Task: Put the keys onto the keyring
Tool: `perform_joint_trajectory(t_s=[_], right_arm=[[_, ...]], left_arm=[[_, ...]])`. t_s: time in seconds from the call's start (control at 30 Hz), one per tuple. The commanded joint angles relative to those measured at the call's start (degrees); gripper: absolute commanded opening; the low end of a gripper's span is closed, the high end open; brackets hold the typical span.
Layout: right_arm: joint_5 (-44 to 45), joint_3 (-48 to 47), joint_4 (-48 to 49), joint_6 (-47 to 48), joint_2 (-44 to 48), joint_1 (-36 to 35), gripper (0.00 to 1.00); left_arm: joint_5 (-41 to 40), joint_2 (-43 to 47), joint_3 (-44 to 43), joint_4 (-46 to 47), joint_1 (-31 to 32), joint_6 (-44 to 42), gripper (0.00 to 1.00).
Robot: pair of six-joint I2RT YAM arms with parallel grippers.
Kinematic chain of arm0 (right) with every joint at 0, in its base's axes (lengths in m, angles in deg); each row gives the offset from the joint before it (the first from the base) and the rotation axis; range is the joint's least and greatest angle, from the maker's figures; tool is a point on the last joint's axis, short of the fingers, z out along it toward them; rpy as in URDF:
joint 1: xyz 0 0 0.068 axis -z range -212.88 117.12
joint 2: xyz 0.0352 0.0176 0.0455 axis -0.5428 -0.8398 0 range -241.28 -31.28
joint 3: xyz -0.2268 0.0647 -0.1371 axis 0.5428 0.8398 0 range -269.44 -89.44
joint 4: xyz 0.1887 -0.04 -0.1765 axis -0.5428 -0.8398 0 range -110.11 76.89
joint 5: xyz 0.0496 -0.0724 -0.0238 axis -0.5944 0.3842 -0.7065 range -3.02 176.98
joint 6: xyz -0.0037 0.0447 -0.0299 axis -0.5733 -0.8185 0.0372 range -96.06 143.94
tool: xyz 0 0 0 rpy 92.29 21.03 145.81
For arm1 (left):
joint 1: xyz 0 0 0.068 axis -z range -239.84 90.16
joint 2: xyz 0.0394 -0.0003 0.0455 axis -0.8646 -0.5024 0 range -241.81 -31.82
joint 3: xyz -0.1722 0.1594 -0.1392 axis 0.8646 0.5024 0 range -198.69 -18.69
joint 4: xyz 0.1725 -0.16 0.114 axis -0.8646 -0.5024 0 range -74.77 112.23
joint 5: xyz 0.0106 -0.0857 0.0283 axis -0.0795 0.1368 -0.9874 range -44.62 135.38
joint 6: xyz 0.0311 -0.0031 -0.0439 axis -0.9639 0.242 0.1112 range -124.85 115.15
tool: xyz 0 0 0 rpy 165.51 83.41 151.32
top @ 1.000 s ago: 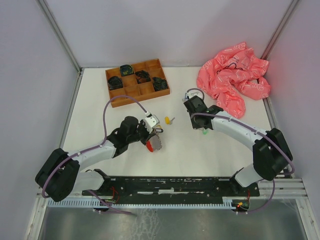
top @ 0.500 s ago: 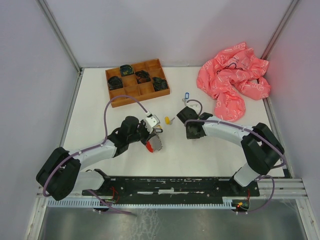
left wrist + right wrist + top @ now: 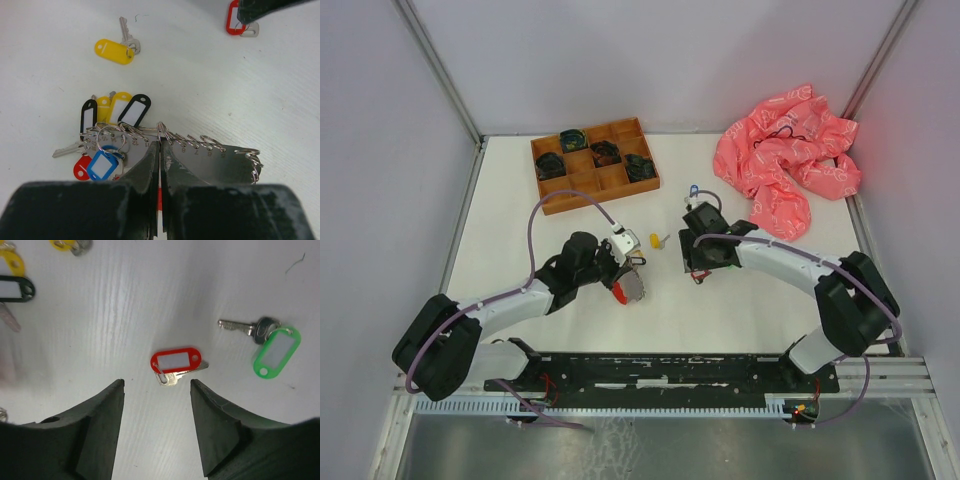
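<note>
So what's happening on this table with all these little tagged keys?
Two robot arms are collecting keys onto a keyring. The left gripper is clamped shut on the keyring, which already carries several tagged keys. The right gripper hangs open directly above a red-tagged key, not touching it. A green-tagged key and a yellow-tagged key lie loose nearby.

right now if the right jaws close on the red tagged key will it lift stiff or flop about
Probably floppy: the red tag and its key seem joined only by a small ring, so one would likely dangle. It lies flat on the smooth table, so it may slide before lifting. Thin and small, probably light.
</note>
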State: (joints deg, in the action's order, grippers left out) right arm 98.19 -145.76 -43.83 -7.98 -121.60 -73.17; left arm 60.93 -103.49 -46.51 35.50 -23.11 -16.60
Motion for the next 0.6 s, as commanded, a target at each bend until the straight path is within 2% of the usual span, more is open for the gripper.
perform_joint_trajectory(t_s=[0.0, 0.27, 0.57], right_arm=[[-12.0, -0.1, 6.5, 9.9, 3.6, 4.9, 0.65], [-21.9, -3.7, 10.1, 11.8, -3.3, 9.6, 0.66], [-26.3, -3.3, 8.6, 11.5, -8.6, 12.0, 0.71]], left_arm=[[0.9, 0.0, -2.4, 2.3, 0.2, 1.5, 0.03], [1.1, -0.2, -2.5, 2.3, 0.2, 1.4, 0.03], [1.6, -0.6, -2.5, 2.2, 0.1, 1.3, 0.03]])
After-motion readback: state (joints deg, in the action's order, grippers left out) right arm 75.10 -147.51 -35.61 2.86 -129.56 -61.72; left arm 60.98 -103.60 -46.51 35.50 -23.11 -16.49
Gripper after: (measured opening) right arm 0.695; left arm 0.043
